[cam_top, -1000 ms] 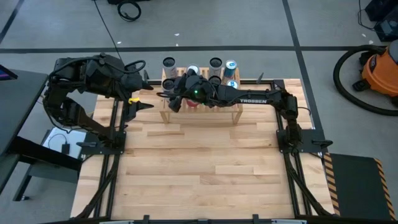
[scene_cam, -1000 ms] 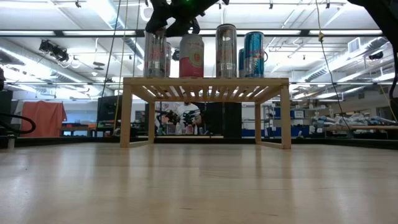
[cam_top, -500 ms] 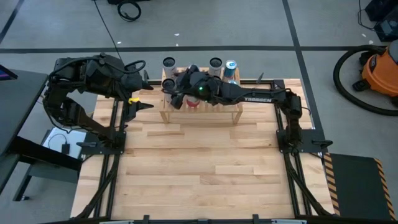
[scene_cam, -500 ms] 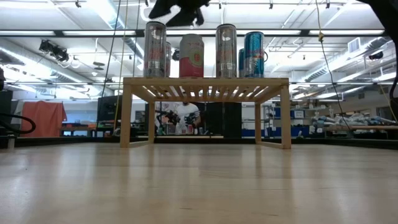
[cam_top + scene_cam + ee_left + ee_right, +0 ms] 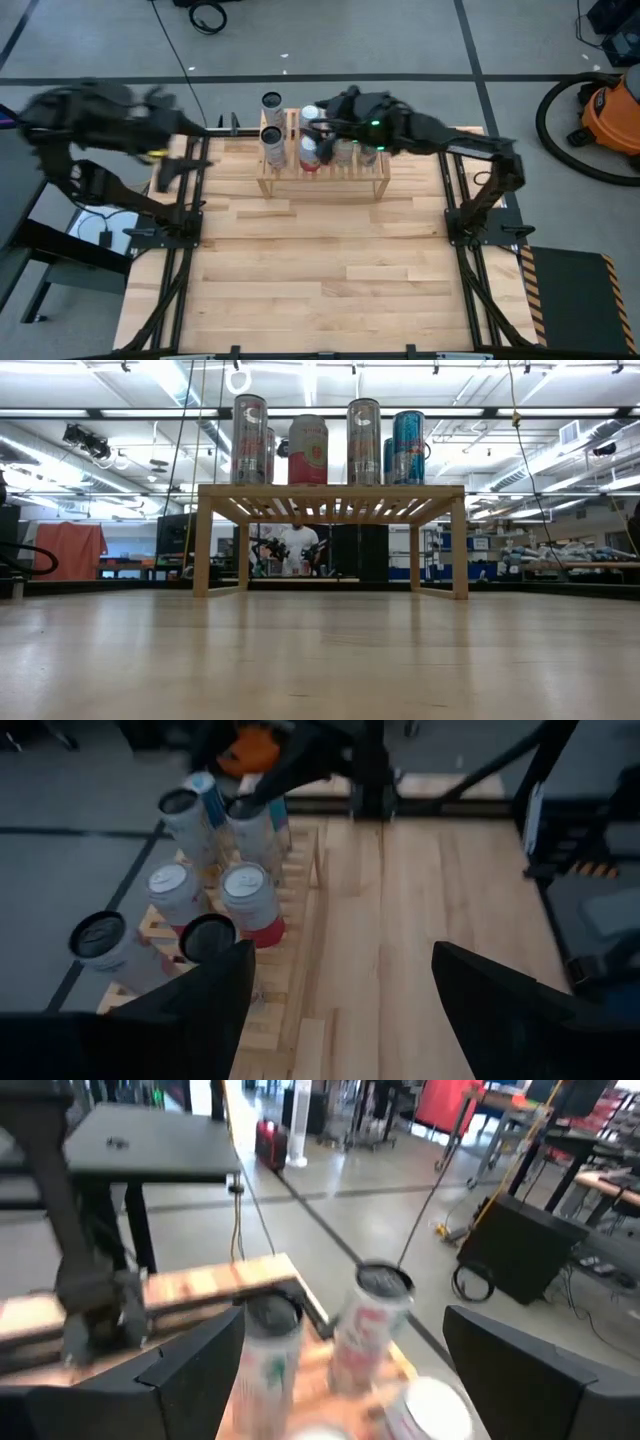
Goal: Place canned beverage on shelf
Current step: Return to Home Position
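Observation:
The pale wooden shelf [image 5: 330, 495] stands at the middle of the table's far edge [image 5: 322, 172]. A pink-and-white can [image 5: 308, 450] stands upright on its slatted top by its base, also seen from the left wrist [image 5: 250, 902]. My right gripper [image 5: 322, 118] hovers open above the cans, its fingers wide apart [image 5: 345, 1380] and touching nothing. It is above the top of the low view. My left gripper [image 5: 190, 150] is open [image 5: 340, 1010] beyond the shelf's left end, with nothing between its fingers.
Two silver cans [image 5: 249, 440] [image 5: 364, 442] and a blue can [image 5: 408, 448] stand on the shelf beside the pink one. Bare wooden tabletop [image 5: 320, 270] lies in front of the shelf. A person [image 5: 297, 545] shows in the room behind. An orange vacuum [image 5: 612, 112] stands off the table's right.
My right gripper has risen from around the pink can's top, out of the low view, and drawn back toward the table's right edge. The pink can stays upright on the shelf. My left gripper has drawn back toward the table's left edge.

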`<act>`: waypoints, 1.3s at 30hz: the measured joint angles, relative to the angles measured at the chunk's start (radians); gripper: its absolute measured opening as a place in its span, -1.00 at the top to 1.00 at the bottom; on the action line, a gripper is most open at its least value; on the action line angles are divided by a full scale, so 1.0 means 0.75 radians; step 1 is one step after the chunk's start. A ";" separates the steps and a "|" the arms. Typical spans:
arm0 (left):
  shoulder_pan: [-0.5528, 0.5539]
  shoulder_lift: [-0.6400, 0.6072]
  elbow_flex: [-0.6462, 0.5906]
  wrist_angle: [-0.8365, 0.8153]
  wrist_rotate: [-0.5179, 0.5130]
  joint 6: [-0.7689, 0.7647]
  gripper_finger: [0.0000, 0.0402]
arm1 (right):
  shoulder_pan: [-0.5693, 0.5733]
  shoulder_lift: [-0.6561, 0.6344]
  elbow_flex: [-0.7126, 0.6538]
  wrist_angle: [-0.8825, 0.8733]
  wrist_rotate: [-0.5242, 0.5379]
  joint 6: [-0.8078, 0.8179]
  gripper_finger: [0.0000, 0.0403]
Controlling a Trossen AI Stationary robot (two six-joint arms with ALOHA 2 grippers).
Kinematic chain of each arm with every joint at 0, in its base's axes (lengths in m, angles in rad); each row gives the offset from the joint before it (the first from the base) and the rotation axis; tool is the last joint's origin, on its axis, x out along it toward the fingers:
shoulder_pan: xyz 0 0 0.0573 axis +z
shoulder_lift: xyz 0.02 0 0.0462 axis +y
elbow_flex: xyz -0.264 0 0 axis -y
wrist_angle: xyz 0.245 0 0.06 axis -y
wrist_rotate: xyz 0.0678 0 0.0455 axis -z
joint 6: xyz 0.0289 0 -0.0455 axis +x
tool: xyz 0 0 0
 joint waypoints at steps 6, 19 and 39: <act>0.000 -0.211 -0.004 0.001 0.001 -0.049 -0.53 | 0.036 -0.218 0.000 -0.284 -0.015 0.062 -0.75; 0.001 -0.699 -0.407 0.165 0.001 -0.103 -0.53 | 0.208 -0.778 -0.358 -0.230 -0.034 0.024 -0.75; 0.001 -1.391 -1.916 1.105 0.146 -0.054 -0.53 | 0.450 -1.515 -1.714 0.798 -0.038 -0.008 -0.75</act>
